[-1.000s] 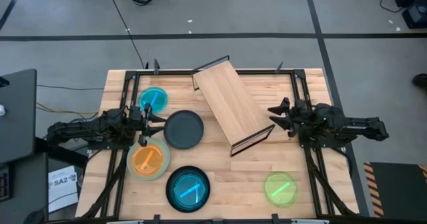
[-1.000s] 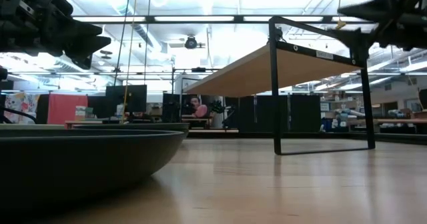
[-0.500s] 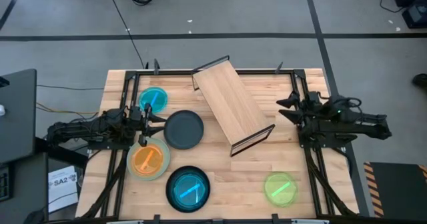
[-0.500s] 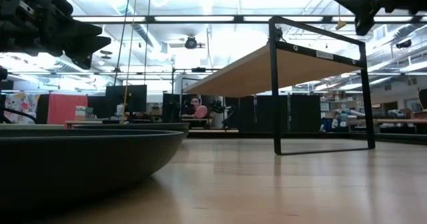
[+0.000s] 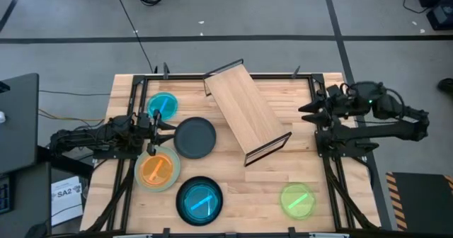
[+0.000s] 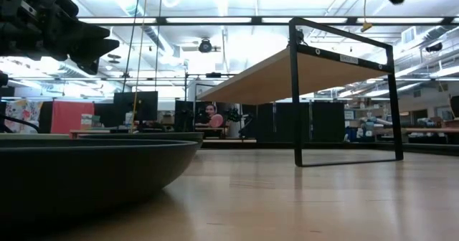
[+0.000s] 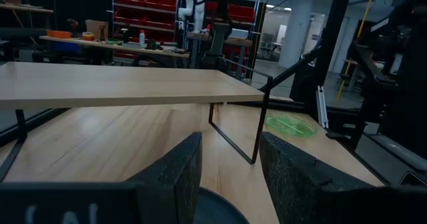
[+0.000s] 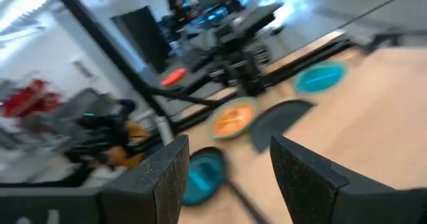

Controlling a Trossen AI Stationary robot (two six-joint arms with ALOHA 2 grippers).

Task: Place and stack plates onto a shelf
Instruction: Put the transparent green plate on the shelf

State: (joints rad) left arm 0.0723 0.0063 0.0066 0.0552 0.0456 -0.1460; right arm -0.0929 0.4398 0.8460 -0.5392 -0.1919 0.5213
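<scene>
Table: slatted pale wood tabletop (image 5: pixel 233 188), black rails along both sides.
Shelf: long pale wood board on thin black wire end frames (image 5: pixel 245 112); stands diagonally mid-table, nothing on it. Low view shows only its near frame and underside; far end hidden.
Left arm: lies along the table's left side. Left gripper (image 5: pixel 157 122) fingers apart, nothing between them, tips over the dark plate's left edge. Its wrist view cuts that plate to a sliver of rim.
Right arm: at the table's right edge, raised. Right gripper (image 5: pixel 309 110) fingers apart, empty, beside the shelf's right end. Low view catches only a dark tip at the top edge.
Plates, all on the tabletop:
- dark grey round plate (image 5: pixel 195 137), just left of the shelf; behind the front black plate in the low view.
- orange plate on a pale green one (image 5: pixel 157 170), near left.
- teal plate in a black one (image 5: pixel 199 200), front.
- teal plate (image 5: pixel 163 105), far left, partly under the arm.
- bright green plate (image 5: pixel 297 200), front right, well apart from the others.
Right wrist view: blurred; plates show only as colour patches.
</scene>
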